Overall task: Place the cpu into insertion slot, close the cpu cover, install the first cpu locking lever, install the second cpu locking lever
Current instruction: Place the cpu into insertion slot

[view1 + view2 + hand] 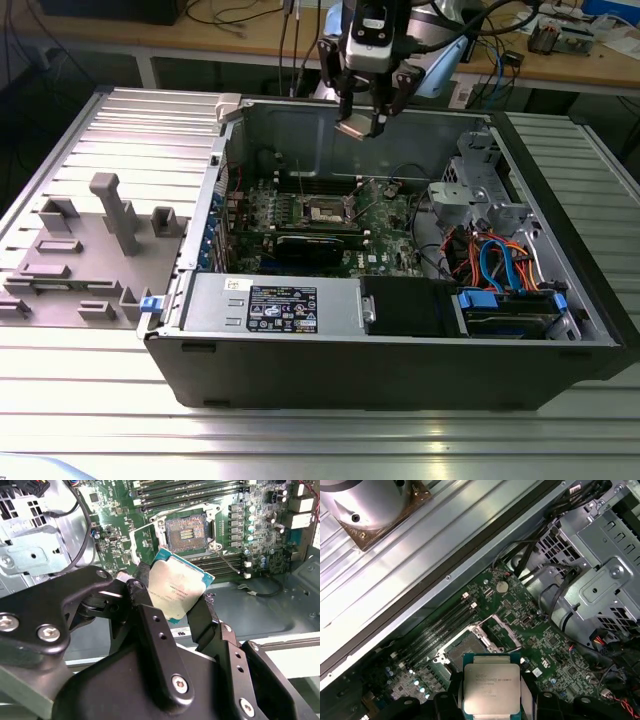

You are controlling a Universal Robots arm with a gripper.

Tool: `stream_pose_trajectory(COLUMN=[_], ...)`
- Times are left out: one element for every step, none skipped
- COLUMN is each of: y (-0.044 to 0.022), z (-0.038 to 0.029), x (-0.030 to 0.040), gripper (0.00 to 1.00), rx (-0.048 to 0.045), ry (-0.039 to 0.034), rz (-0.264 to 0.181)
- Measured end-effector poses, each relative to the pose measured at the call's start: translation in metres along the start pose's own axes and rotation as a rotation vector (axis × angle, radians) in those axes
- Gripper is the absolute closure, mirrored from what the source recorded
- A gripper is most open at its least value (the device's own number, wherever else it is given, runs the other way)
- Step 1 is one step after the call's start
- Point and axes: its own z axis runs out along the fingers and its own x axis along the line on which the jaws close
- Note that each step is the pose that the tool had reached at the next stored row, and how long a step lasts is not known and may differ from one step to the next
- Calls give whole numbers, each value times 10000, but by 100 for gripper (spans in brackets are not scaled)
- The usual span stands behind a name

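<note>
My gripper hangs high above the open computer case, near its back wall, shut on the cpu. In both wrist views the cpu is a pale silvery square with a green edge, pinched by its sides between the two black fingers. Below it on the green motherboard lies the insertion slot, dark and bare inside. The cpu cover stands swung open beside the slot. A thin wire lever lies loose next to the slot.
A long black card lies in front of the slot. A power supply fills the case's near side. A metal drive cage and orange and blue cables sit at the exterior view's right. A grey fixture lies left of the case.
</note>
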Motion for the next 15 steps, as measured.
stream_pose_trajectory(y=[-1, -1, -1, -1, -1, -1, -1, -1, -1, -1, -1, -1, -1, -1, -1], z=[2, 5, 8, 10, 10, 11, 11, 11, 11, 12, 11, 12, 13, 15, 17], x=[0, 0, 1, 0, 0, 0, 0, 1, 0, 0, 0, 0, 1, 0, 1], gripper=[46, 46, 46, 46, 46, 46, 46, 46, 46, 46, 46, 46, 46, 46, 46], rx=[0, -1, 0, 1, 1, 1, 0, 0, 0, -1, 0, 0, 0, 1, 2], ry=[0, 0, 0, 0, -1, -1, 0, 0, -1, -1, 0, 0, -2, -4, -6], rz=[5, 10, 21, 30, 33, 35, 36, 36, 36, 37, 37, 46, 102, 205, 278])
